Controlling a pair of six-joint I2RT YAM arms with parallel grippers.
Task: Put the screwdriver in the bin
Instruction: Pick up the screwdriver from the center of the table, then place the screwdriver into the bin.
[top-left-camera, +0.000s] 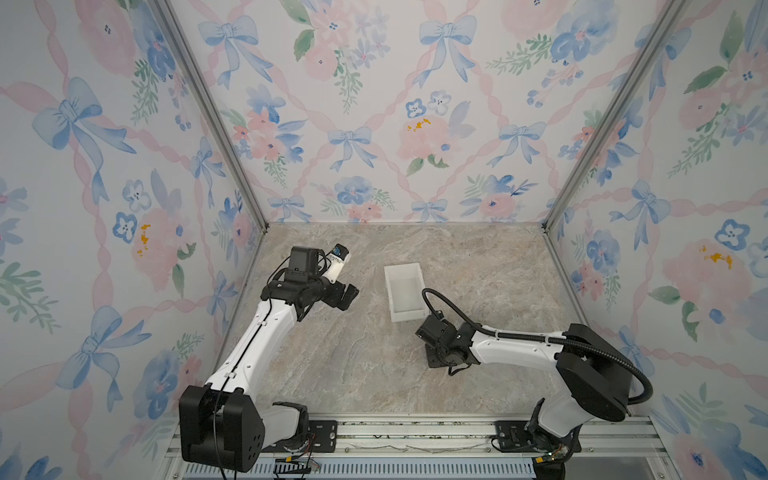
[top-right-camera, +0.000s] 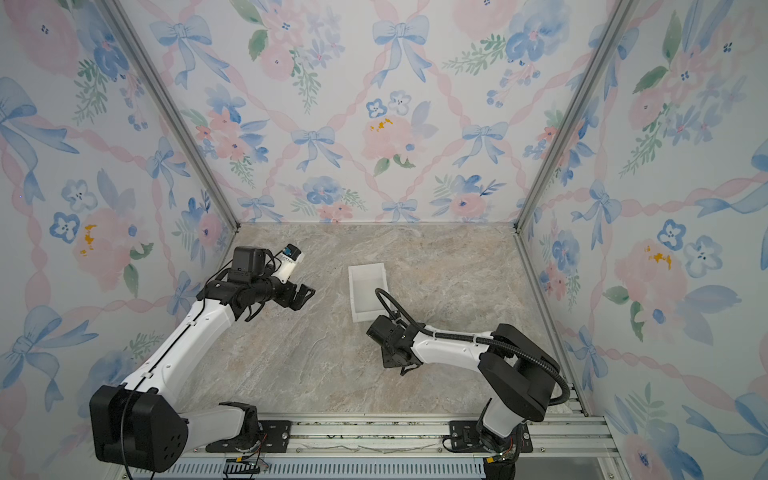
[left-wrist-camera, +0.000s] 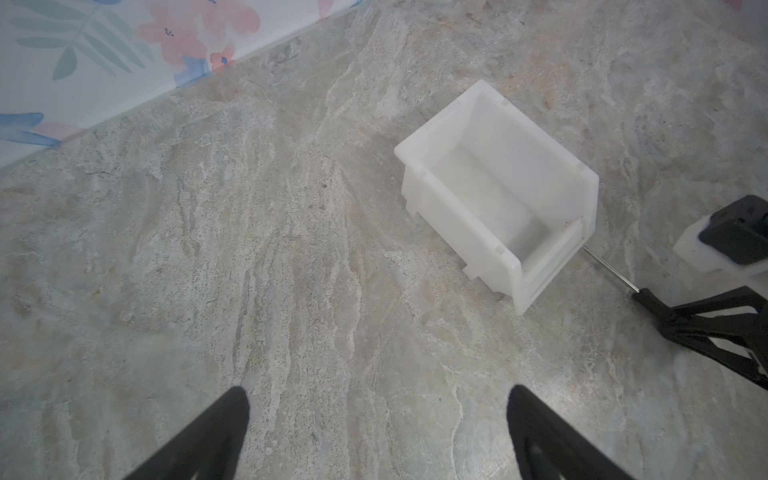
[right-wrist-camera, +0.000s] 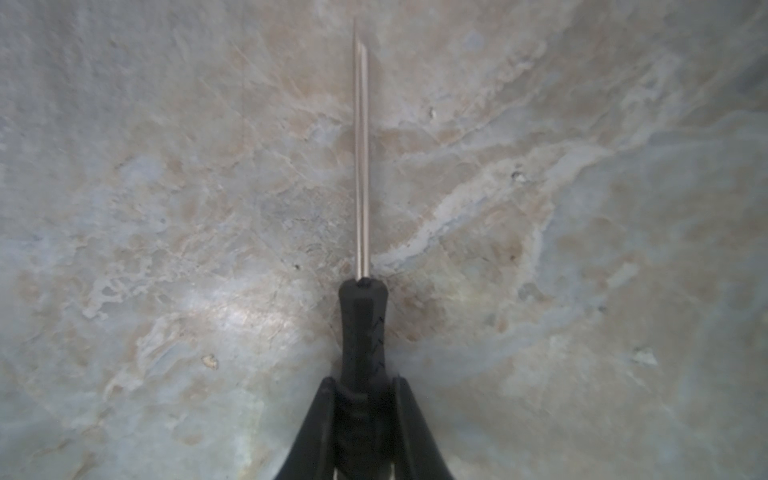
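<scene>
The screwdriver (right-wrist-camera: 361, 328) has a black handle and a thin grey shaft (right-wrist-camera: 360, 166). My right gripper (right-wrist-camera: 362, 380) is shut on the handle, with the shaft pointing straight out ahead of the jaws, low over the marble table. In the left wrist view the shaft (left-wrist-camera: 609, 268) ends close beside the low front corner of the white bin (left-wrist-camera: 457, 224). In both top views my right wrist covers the screwdriver, just in front of the bin (top-left-camera: 390, 295) (top-right-camera: 354, 291). My left gripper (top-left-camera: 347, 297) (left-wrist-camera: 378, 399) hangs open to the bin's left, holding nothing.
Floral walls with aluminium corner posts (top-left-camera: 253, 199) close off the left, back and right of the table. A metal rail (top-left-camera: 415, 436) carrying both arm bases runs along the front edge. A black cable hose (top-left-camera: 453, 307) loops over the right wrist near the bin.
</scene>
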